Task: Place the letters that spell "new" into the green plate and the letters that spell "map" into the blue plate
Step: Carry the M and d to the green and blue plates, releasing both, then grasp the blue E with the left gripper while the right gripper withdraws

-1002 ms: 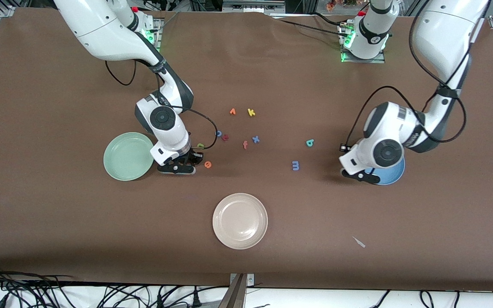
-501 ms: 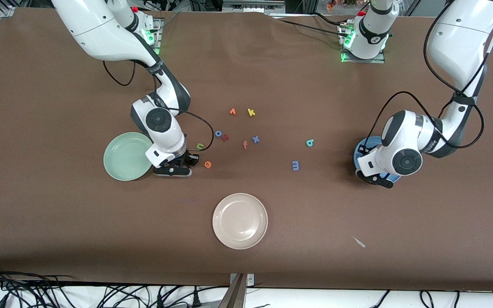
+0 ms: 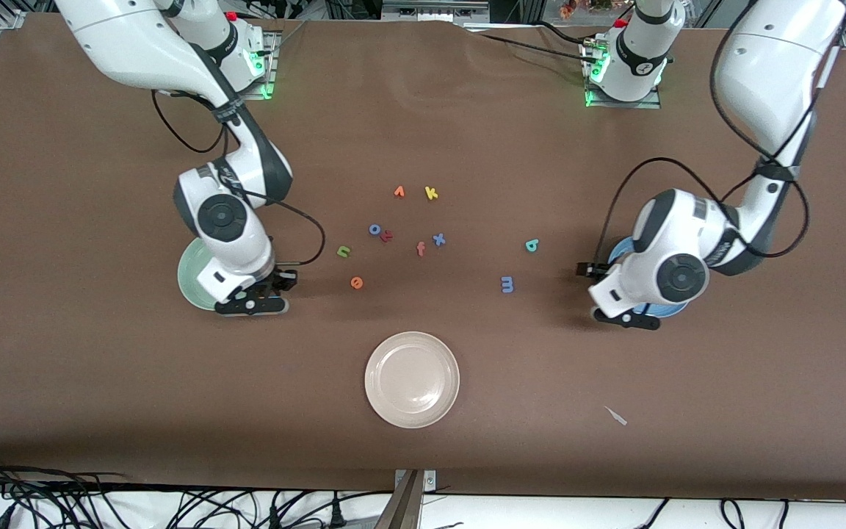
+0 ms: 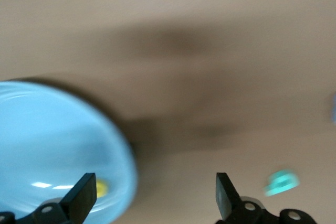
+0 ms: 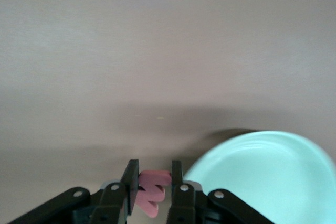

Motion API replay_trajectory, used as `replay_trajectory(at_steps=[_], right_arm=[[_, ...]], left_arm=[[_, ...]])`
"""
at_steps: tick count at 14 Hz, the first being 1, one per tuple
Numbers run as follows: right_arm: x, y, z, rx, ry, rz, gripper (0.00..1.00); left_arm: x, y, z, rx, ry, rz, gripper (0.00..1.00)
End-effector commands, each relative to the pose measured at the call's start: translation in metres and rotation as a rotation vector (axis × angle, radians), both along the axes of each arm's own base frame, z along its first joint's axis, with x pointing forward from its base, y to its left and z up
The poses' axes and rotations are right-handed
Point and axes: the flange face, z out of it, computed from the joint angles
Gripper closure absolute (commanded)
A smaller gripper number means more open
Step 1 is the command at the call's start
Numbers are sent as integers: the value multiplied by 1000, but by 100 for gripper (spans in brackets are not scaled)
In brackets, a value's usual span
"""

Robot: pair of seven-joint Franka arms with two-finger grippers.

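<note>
My right gripper (image 3: pixel 252 304) (image 5: pixel 154 176) is shut on the salmon "w" (image 5: pixel 152 193), low over the table just beside the rim of the green plate (image 3: pixel 192 278) (image 5: pixel 262 177). My left gripper (image 3: pixel 625 317) (image 4: pixel 153 195) is open and empty over the edge of the blue plate (image 3: pixel 664 310) (image 4: pixel 52 140). The yellow "a" (image 4: pixel 101 188) lies in that plate. On the table lie the olive "n" (image 3: pixel 344 251), orange "e" (image 3: pixel 356 282), blue "m" (image 3: pixel 507 283) and teal "p" (image 3: pixel 532 245) (image 4: pixel 281 182).
A beige plate (image 3: pixel 412 379) sits nearer the front camera, mid-table. A blue "o" (image 3: pixel 374 229), salmon "f" (image 3: pixel 421 249), blue "x" (image 3: pixel 438 239), yellow "k" (image 3: pixel 431 193) and an orange letter (image 3: pixel 399 192) lie loose mid-table. A small white scrap (image 3: pixel 616 416) lies nearer the camera.
My right gripper has carried the "w" from beside the "e" to the green plate's rim. My left gripper has opened over the blue plate and shifted toward the plate's edge.
</note>
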Motion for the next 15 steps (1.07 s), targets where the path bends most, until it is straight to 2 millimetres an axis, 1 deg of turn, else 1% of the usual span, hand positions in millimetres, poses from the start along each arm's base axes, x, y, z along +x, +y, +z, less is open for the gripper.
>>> replay_trajectory(at_steps=[1,2,3,4,5,6,7,9,10,11,12,13,14,15], right_arm=[[-2,-44,19,-16,42,64,88],[-6,-68,21,-21,55,79,88],[-12,-90,22,-16,72,85,88],[-21,-103,24,12,89,74,88],[-33,-106,26,42,90,83,88],[-44,-116,25,51,79,89,88],[-55,-128,19,52,70,79,88],[-72,-134,9,60,43,95,87],[-77,-139,4,63,26,94,86],[-79,-138,0,68,17,97,84],[-79,-139,-1,69,13,96,79],[-79,-139,-1,69,12,94,65],[-78,-138,0,69,11,94,52],[-78,-138,-1,70,11,85,41]], left_arm=[[4,-59,-7,-24,-83,127,0],[1,-81,-11,-27,-115,173,0],[0,-97,-13,-38,-149,221,0],[-4,-112,-18,-43,-162,251,0],[-12,-130,-26,-42,-159,261,0],[-15,-140,-34,-40,-168,284,0],[-18,-150,-37,-39,-192,302,0],[-25,-161,-46,0,-219,311,1],[-27,-164,-52,11,-218,318,7],[-29,-165,-57,20,-219,310,10],[-28,-164,-58,19,-231,310,14],[-29,-163,-62,22,-230,309,22],[-29,-163,-64,23,-227,309,35],[-31,-164,-67,25,-223,307,50]])
